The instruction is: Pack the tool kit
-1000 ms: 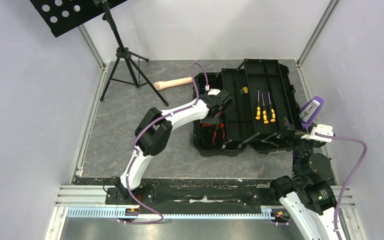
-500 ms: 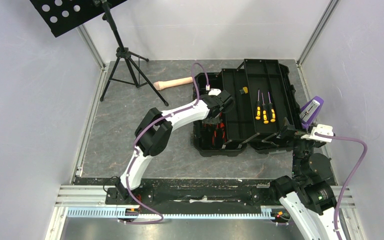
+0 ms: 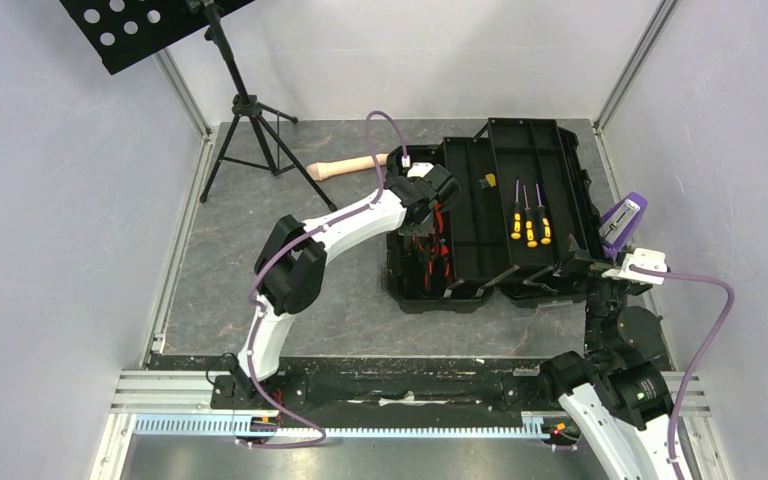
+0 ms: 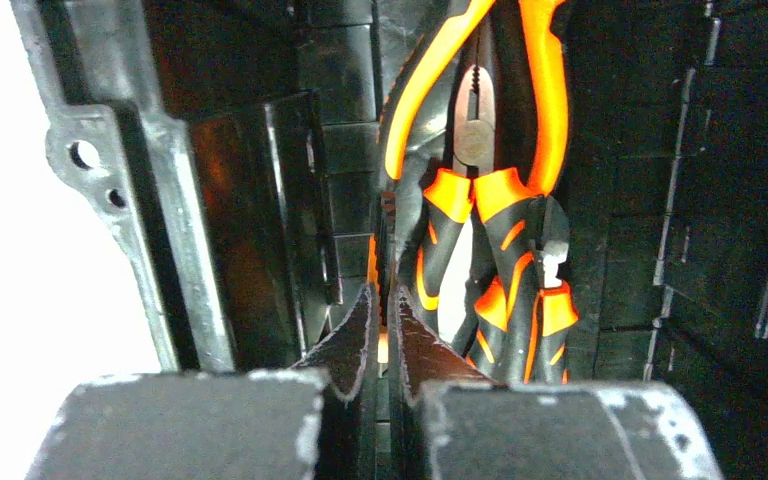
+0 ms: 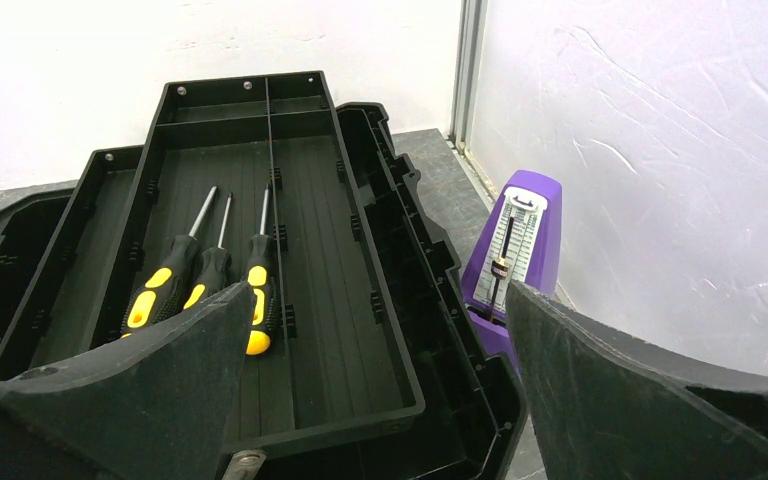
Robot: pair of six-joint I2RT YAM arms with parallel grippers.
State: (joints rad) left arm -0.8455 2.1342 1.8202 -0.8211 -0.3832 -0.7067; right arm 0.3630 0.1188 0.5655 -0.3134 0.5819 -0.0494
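The black toolbox [image 3: 582, 190] lies open at the right of the table. Three yellow-and-black screwdrivers [image 3: 528, 225] rest in its tray, also seen in the right wrist view as screwdrivers [image 5: 200, 280]. Orange-and-black pliers [image 3: 438, 255] lie in the box's deep left part. My left gripper [image 3: 428, 205] hangs over that part, shut, its fingertips [image 4: 370, 310] almost touching just left of the pliers [image 4: 490, 200]; a thin orange-and-black thing shows held between them. My right gripper [image 3: 575, 265] stays wide open at the box's near right corner, empty, facing the tray [image 5: 400, 200].
A purple metronome-like object [image 3: 623, 220] stands right of the box, close to the right wall. A beige cylindrical handle [image 3: 345, 167] lies left of the box. A tripod music stand [image 3: 250, 120] occupies the far left corner. A small yellow-black item [image 3: 487, 181] sits in the tray.
My left gripper has closed and its wrist has shifted back and to the left over the box's left part. The right arm has not moved.
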